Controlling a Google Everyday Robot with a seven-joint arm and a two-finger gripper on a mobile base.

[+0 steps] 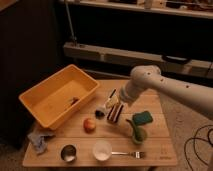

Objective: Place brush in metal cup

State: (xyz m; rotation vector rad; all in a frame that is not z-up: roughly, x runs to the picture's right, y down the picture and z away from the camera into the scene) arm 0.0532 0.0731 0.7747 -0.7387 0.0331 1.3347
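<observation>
The brush lies on the wooden table near its middle, whitish handle pointing to the back and dark head toward the front. The metal cup stands empty at the front left of the table. My gripper hangs at the end of the white arm that comes in from the right. It is just right of the brush handle, above the dark reddish-brown block.
A yellow bin fills the left back of the table. An apple, a white cup, a fork, a green cup, a green sponge and a blue cloth lie around.
</observation>
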